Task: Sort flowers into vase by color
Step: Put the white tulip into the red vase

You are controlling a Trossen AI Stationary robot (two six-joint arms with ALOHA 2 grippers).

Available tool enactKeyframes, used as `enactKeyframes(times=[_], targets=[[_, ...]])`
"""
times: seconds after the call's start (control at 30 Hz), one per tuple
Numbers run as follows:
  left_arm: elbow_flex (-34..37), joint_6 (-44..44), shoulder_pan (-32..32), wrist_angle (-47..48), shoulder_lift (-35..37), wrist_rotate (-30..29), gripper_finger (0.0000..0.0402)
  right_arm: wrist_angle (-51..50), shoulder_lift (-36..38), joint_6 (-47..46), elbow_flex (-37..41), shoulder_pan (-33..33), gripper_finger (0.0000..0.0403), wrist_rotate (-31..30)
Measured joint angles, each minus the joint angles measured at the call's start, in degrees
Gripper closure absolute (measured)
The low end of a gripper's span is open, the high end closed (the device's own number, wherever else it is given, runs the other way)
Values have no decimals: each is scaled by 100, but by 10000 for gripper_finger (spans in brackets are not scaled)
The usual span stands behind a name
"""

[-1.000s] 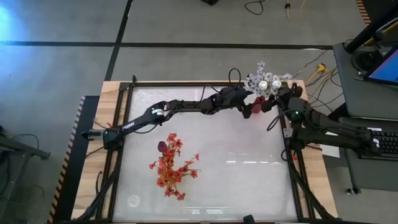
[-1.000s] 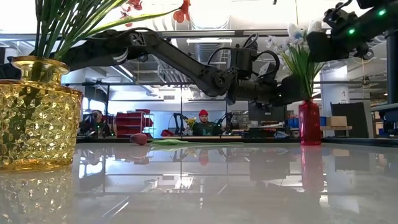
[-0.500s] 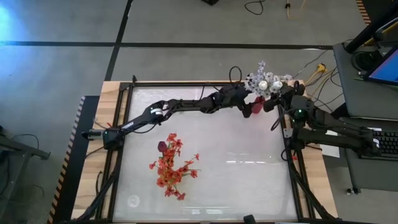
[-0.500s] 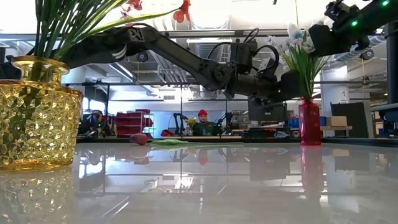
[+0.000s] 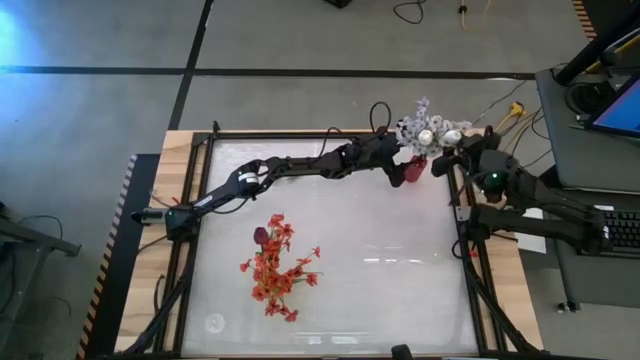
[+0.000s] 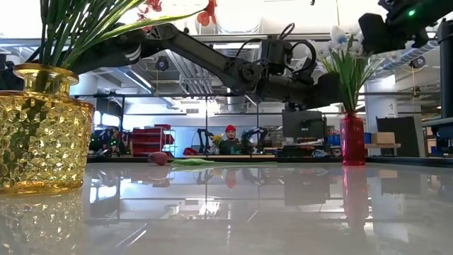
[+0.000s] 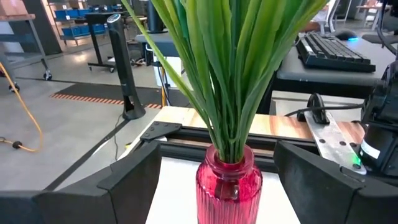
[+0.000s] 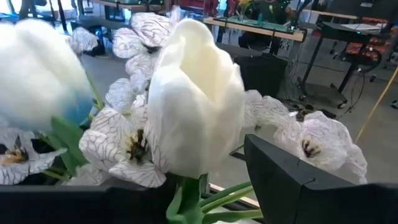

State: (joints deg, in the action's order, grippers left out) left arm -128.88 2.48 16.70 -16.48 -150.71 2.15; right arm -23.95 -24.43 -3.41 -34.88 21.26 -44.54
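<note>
At the high view's upper right, the ribbed red glass vase (image 7: 228, 186) of white flowers (image 5: 425, 131) is straddled by the spread left gripper (image 7: 217, 180). The right gripper (image 8: 205, 186) is part open beside a white tulip bud (image 8: 196, 106); a tug could topple the vase.

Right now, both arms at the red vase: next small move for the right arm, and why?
Probably back the right gripper off a little: it is part open beside the white bud high above the red vase, while the open left gripper brackets the vase's neck.
</note>
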Motion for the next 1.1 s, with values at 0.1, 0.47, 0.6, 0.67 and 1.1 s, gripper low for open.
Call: enactKeyframes(times=[0.1,0.47,0.6,0.67,1.1], targets=[[0,2,7,10,10,0,106,-86,4,-20,-106,0,229,9],[-2,249,34,251,269,-1,106,-428,-2,-201,-339,0,229,228],[-2,256,34,255,273,-2,106,-430,-118,-270,-189,0,225,298],[-2,258,34,285,273,-2,106,-450,-238,-272,-145,0,216,299],[2,321,111,846,455,-22,106,-805,-79,-440,-140,0,119,308]])
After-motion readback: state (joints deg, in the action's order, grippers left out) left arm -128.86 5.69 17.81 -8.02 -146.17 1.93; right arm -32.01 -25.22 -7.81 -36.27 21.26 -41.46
